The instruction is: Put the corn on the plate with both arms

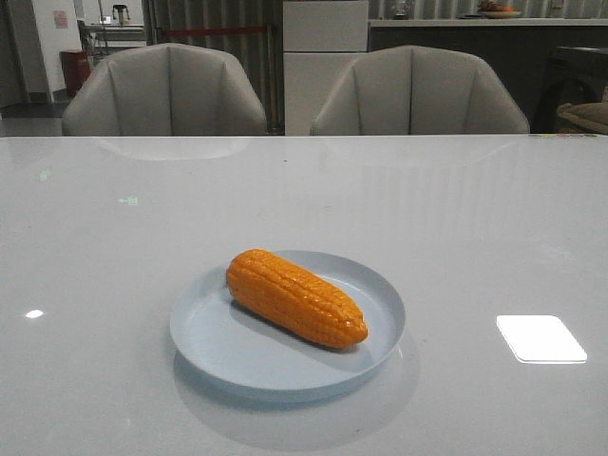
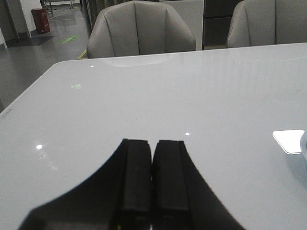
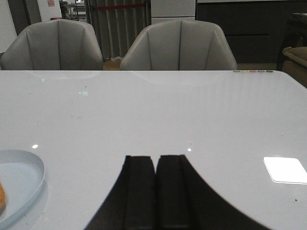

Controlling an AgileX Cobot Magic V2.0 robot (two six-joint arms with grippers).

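An orange corn (image 1: 295, 296) lies slantwise inside the pale blue plate (image 1: 211, 339) near the front middle of the table. No arm shows in the front view. In the left wrist view my left gripper (image 2: 153, 142) is shut with nothing held, over bare table, and only a sliver of the plate (image 2: 304, 146) shows at the frame edge. My right gripper (image 3: 156, 157) is likewise shut and holds nothing; the plate (image 3: 29, 177) and a bit of corn (image 3: 1, 197) sit off to its side, apart from the fingers.
Two grey chairs (image 1: 166, 92) (image 1: 418, 93) stand behind the table's far edge. Bright light patches reflect on the glossy tabletop (image 1: 541, 338). A white cabinet (image 1: 325, 57) stands between the chairs further back.
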